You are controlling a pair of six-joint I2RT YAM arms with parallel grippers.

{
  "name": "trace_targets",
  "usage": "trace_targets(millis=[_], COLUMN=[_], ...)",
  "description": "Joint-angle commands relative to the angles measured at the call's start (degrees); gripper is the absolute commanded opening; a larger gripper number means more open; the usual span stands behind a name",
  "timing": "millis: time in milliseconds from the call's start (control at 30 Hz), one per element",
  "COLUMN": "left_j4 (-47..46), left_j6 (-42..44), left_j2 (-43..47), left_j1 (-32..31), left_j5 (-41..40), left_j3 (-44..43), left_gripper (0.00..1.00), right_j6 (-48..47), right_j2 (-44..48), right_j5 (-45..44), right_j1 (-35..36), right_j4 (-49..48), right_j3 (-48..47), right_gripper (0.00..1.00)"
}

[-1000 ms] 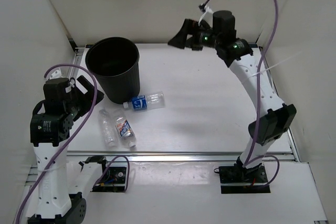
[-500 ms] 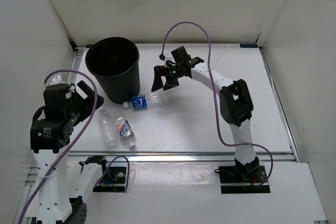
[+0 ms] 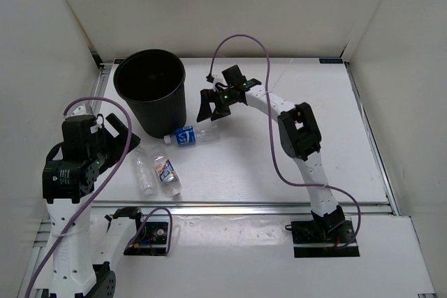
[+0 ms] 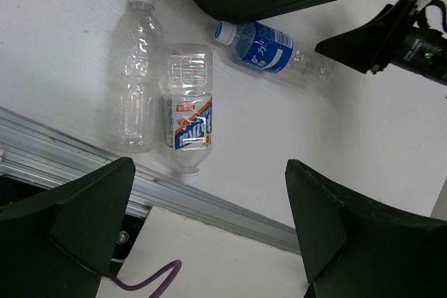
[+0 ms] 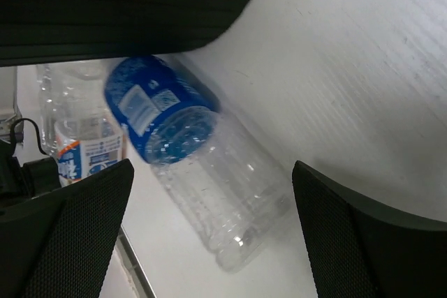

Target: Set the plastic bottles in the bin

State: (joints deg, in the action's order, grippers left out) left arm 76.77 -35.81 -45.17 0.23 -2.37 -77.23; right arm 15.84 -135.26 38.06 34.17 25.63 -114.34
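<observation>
Your left gripper (image 4: 209, 172) hangs spread wide over the plain clear bottle (image 4: 136, 82) and the red-blue labelled bottle (image 4: 188, 120), which lie side by side, near left. The bin (image 3: 150, 92) stands far left, with the blue-label bottle (image 3: 190, 135) lying just beside its base. Your right gripper (image 3: 208, 109) is spread over that bottle

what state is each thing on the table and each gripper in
bin, upright, top open
blue-label bottle, lying on its side by the bin
plain clear bottle, lying on its side
red-white-blue-label bottle, lying on its side
left gripper, open, empty
right gripper, open, over the blue-label bottle
</observation>
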Motion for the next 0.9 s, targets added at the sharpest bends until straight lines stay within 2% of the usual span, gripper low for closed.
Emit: trace_targets(millis=[0,200,467,667,867], left_j4=[4.17,4.17,4.7,4.7,4.7], left_j6=[0.66,0.66,0.66,0.66,1.79], left_j2=[0.08,0.08,-0.45,-0.45,-0.98], left_j1=[-0.23,-0.23,-0.23,-0.23,-0.23], left_j5=[0.61,0.61,0.61,0.61,0.61], left_j3=[-0.82,-0.82,-0.29,0.85,0.85], left_gripper=[1.0,1.0,1.0,1.0,1.0], right_j6=[-1.07,-3.79,-9.59,-10.83,-13.02], right_j2=[-0.35,2.01,9.84,14.14,16.61], right_j5=[2.71,3.86,3.34,1.85,-2.29], right_j1=[0.37,0.9,2.65,4.58,6.78], right_j4=[-2.33,-2.34,-1.81,-1.28,-1.28], right_j3=[-1.76,2.62,18.61,23.02,21.36], right_gripper=[0.97,0.97,0.94,0.94,0.94])
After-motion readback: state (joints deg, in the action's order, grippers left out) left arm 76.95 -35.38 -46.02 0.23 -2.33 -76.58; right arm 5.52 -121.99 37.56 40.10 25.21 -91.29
